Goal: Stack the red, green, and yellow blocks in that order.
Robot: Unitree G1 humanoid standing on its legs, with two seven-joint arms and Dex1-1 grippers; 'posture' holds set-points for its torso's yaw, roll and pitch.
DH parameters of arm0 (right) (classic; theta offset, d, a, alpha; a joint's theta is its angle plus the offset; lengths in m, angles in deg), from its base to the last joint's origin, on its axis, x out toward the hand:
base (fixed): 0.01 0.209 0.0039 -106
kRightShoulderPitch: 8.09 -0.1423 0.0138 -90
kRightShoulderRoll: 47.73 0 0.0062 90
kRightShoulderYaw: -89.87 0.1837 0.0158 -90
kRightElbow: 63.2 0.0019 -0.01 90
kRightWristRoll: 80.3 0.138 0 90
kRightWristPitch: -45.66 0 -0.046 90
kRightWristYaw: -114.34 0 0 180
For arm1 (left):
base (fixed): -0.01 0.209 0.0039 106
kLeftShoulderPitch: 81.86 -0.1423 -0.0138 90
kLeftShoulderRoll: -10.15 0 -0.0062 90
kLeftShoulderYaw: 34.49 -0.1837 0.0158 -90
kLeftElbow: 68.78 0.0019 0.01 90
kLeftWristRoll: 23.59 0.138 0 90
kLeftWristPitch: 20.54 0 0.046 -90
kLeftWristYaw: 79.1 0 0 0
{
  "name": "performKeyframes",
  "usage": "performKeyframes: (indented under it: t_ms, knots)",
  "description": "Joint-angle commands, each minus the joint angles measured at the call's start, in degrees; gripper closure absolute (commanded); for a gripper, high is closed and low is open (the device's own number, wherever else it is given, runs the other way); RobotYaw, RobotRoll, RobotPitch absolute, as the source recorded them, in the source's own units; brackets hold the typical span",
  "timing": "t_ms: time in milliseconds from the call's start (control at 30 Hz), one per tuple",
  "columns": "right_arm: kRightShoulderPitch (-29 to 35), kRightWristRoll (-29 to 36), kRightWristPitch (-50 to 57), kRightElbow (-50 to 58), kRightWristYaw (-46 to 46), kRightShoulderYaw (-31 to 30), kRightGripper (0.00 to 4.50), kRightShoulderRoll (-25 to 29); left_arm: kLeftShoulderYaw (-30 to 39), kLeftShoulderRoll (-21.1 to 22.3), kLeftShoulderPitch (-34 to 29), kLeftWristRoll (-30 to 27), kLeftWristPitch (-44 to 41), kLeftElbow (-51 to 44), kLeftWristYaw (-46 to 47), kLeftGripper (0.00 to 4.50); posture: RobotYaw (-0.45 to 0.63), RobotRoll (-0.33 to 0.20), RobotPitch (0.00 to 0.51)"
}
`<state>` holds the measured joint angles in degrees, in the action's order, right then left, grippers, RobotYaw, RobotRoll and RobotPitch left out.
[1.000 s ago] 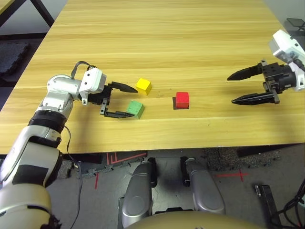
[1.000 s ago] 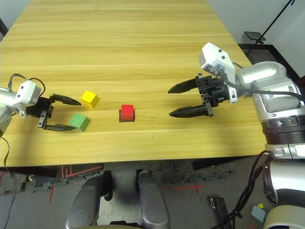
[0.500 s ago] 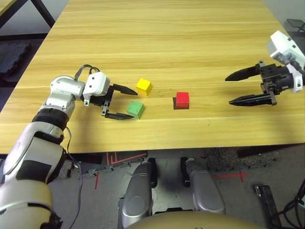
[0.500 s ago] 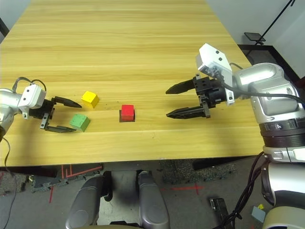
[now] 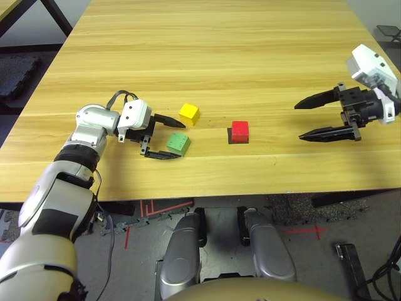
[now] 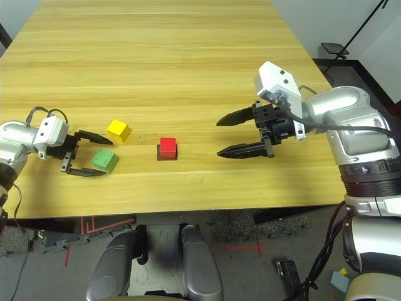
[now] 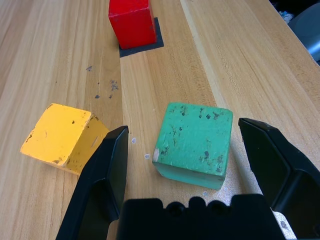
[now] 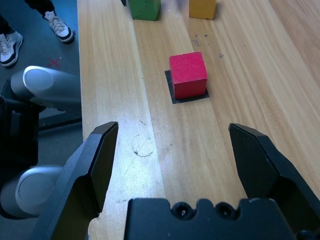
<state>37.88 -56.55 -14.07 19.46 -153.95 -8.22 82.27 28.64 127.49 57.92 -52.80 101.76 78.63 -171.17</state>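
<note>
Left eye view shows the wooden table (image 5: 219,56) with the three cubes near its front edge: the yellow block (image 5: 189,113) farthest back, the green block (image 5: 178,143) just in front of it, and the red block (image 5: 239,131) off to their right, standing on a flat black square patch (image 5: 230,140). The left gripper (image 5: 165,138) lies low on the table with its fingers spread, the green block sitting between the tips and the yellow block just beyond the far finger. The right gripper (image 5: 309,118) hangs well to the right of the red block, its fingers wide apart and holding nothing. Right eye view gives the same layout, with bare wood between the red block and the right gripper. Left wrist view looks along the spread fingers (image 7: 107,170) at the green block, scuffed and turned slightly askew, lying between them without touching either; the yellow block, tilted, sits just outside one finger, and the red block stands beyond on its dark patch. Right wrist view looks between that arm's open fingers (image 8: 95,160) along clear wood to the red block, with the green and yellow blocks side by side farther off, and a person's shoe (image 8: 60,30) on the floor beside the table.
</note>
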Motion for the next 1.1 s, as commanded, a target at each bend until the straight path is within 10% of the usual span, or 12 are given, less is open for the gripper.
performKeyframes:
  t_ms: [33,267,633,1100]
  knots:
    - [0.7,-0.1,0.0,0.8,0.2,0.8,0.0,-0.4,0.4,-0.5,0.0,1.8,1.1,1.4,-0.4,0.39,0.14,0.013,0.22]
    - [0.7,-0.1,0.1,1.0,0.6,0.9,0.0,-0.8,0.3,-0.9,0.0,3.6,2.4,2.7,-0.4,2.4,0.14,0.014,0.227]
    - [2.1,0.0,-0.3,1.6,1.7,1.3,0.0,-0.9,7.8,-1.8,3.6,2.4,-6.9,1.3,-0.4,2.4,0.14,0.031,0.224]
    - [1.7,0.4,-0.7,0.7,0.2,2.4,0.0,-1.0,15.0,-5.8,-0.5,6.5,-33.4,-33.4,9.8,2.4,0.15,0.053,0.221]
